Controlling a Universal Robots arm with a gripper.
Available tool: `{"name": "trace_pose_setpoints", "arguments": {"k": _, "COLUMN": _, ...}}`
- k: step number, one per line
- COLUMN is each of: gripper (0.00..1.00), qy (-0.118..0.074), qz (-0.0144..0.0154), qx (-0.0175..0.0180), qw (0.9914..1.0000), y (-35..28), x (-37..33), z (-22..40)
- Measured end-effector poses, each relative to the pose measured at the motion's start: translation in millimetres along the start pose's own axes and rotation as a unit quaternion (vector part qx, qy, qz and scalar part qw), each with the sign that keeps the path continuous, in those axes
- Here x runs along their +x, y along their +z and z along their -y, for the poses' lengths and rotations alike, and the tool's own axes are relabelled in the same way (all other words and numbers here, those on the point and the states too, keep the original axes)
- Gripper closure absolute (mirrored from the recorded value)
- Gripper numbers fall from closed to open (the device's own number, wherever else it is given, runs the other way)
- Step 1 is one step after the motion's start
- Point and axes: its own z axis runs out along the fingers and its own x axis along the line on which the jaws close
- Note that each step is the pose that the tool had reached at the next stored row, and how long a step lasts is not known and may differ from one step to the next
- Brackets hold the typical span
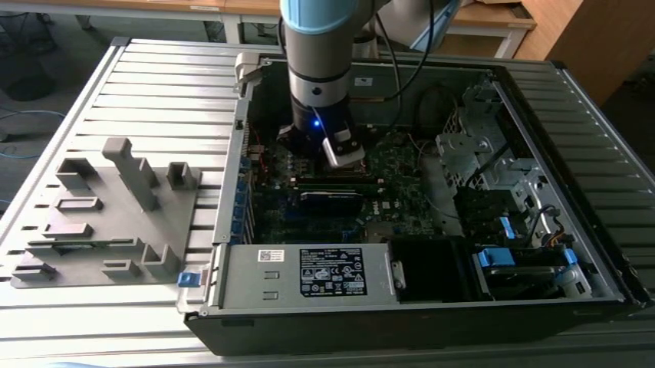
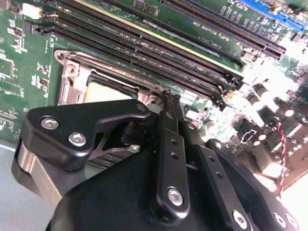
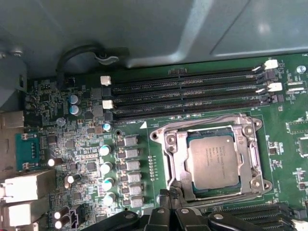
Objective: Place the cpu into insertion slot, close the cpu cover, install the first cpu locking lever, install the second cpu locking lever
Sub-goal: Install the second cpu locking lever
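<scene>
I see the cpu (image 3: pixel 212 161) seated flat in the insertion slot (image 3: pixel 169 161) on the motherboard (image 3: pixel 86 159), inside the open computer case (image 1: pixel 573 230). My gripper (image 2: pixel 166 98) hangs just over the slot's edge, fingers pinched together, holding nothing.

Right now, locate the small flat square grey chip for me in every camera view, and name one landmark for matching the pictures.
Exterior view: hidden under the arm's gripper inside the open case; I cannot make it out.
First wrist view: the small flat square grey cpu sits in the silvery-rimmed insertion slot, just beyond the gripper's tips.
Second wrist view: a pale corner of the cpu peeks above the black gripper linkage.
Shared landmark: the long black memory slots beside the socket.
</scene>
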Motion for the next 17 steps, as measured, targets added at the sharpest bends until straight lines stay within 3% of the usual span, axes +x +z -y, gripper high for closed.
{"name": "trace_pose_setpoints", "arguments": {"k": 13, "gripper": 0.89, "qy": 0.001, "qz": -0.0011, "qx": -0.0088, "qw": 0.99996, "y": 3.3, "x": 4.9, "z": 8.2}}
{"name": "trace_pose_setpoints", "arguments": {"k": 17, "gripper": 0.89, "qy": 0.001, "qz": -0.0012, "qx": -0.0092, "qw": 0.99996, "y": 2.6, "x": 5.1, "z": 8.4}}
